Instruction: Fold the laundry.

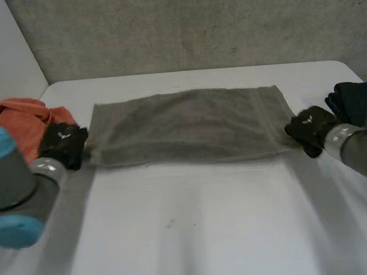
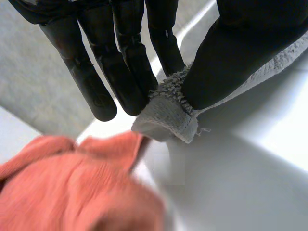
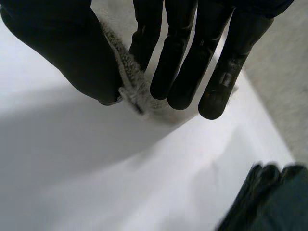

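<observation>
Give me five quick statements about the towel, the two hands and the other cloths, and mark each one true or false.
1. The left hand pinches a corner of the towel. True.
2. The right hand is open and clear of the towel. False: it pinches the towel's other end between thumb and fingers.
3. An orange cloth lies beside the left hand. True.
4. The towel is bunched in a heap. False: it lies spread out on the table.
5. The dark cloth lies on top of the towel. False: it lies apart from the towel, by the right hand.
</observation>
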Motion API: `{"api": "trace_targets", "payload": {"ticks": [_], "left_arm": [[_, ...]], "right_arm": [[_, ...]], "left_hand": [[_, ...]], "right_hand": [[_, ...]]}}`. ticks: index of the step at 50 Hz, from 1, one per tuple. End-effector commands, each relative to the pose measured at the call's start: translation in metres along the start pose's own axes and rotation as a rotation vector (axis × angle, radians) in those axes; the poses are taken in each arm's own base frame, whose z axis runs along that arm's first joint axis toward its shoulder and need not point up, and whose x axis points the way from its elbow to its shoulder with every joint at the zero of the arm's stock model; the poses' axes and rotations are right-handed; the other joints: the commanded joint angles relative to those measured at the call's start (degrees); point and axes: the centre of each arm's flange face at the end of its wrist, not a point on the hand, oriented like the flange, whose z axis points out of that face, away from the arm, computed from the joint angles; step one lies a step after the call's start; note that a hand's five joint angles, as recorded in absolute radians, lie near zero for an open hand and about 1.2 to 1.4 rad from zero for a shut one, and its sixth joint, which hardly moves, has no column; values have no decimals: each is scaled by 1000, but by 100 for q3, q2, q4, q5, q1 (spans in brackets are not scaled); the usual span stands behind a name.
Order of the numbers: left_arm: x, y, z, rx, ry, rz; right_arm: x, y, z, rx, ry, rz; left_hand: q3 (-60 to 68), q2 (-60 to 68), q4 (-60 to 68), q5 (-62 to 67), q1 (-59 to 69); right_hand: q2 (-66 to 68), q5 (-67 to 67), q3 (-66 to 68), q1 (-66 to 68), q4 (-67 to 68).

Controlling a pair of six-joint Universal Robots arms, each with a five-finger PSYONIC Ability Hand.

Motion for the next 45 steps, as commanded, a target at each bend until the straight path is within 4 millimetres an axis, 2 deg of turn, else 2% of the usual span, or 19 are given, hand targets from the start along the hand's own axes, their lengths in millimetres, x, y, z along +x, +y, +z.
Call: {"api": "trace_targets", "payload": {"ticks": [1,2,3,5,9,13,14,15,18,19,20,22,26,33,39,45], "left_arm": [[0,-3,-106,-290,193,106],[0,-3,-107,-294,196,107],[3,0,-121,-352,250,125],[6,1,-129,-397,298,137],[4,-7,-121,-335,287,149],[-1,-9,-84,-235,202,149],[-1,-9,-78,-223,192,145],[-3,-9,-63,-191,159,134],[-5,-9,-42,-159,117,96],[-6,-6,-29,-152,94,63],[-5,-3,-22,-153,84,47],[-6,-1,-5,-150,45,6],[8,5,22,-173,-1,-16],[13,8,48,-166,-71,-14],[15,0,63,-84,-106,-13],[16,-6,76,-16,-143,-11]], "right_arm": [[5,17,-84,-246,-162,17],[5,17,-90,-257,-177,9],[4,19,-99,-274,-203,-19],[4,19,-102,-274,-208,-42],[6,19,-95,-245,-162,-74],[9,28,-68,-222,-111,-42],[13,29,-53,-203,-77,-28],[14,28,-46,-191,-60,-23],[11,16,-21,-136,1,-35],[11,13,-15,-122,23,-38],[14,8,-3,-98,73,-50],[18,4,8,-76,121,-66],[33,-4,40,-5,229,-88],[29,-22,82,100,276,-122],[32,-17,115,123,329,-130],[33,-13,138,137,380,-134]], "left_hand": [[1164,1135,1110,1329,1870],[1164,1135,1110,1329,1870],[1164,1135,1110,1329,1870],[1164,1135,1110,1329,1870],[1164,1135,1110,1329,1870],[1164,1135,1110,1329,1870],[1164,1135,1110,1329,1870],[1164,1135,1110,1329,1870],[1164,1135,1110,1329,1870],[1164,1135,1110,1329,1870],[1164,1135,1110,1329,1870],[1164,1135,1110,1329,1870],[1164,1135,1110,1329,1870],[1164,1135,1110,1329,1870],[1164,1135,1110,1329,1870],[1164,1135,1110,1329,1870]], "right_hand": [[1254,1320,1215,2343,1110],[1254,1320,1215,2343,1110],[1254,1320,1215,2343,1110],[1254,1320,1215,2343,1110],[1254,1320,1215,2343,1110],[1254,1320,1215,2343,1110],[1254,1320,1215,2343,1110],[1254,1320,1215,2343,1110],[1254,1320,1215,2343,1110],[1254,1320,1215,2343,1110],[1254,1320,1215,2343,1110],[1254,1320,1215,2343,1110],[1254,1320,1215,2343,1110],[1254,1320,1215,2343,1110],[1254,1320,1215,2343,1110],[1254,1320,1215,2343,1110]]}}
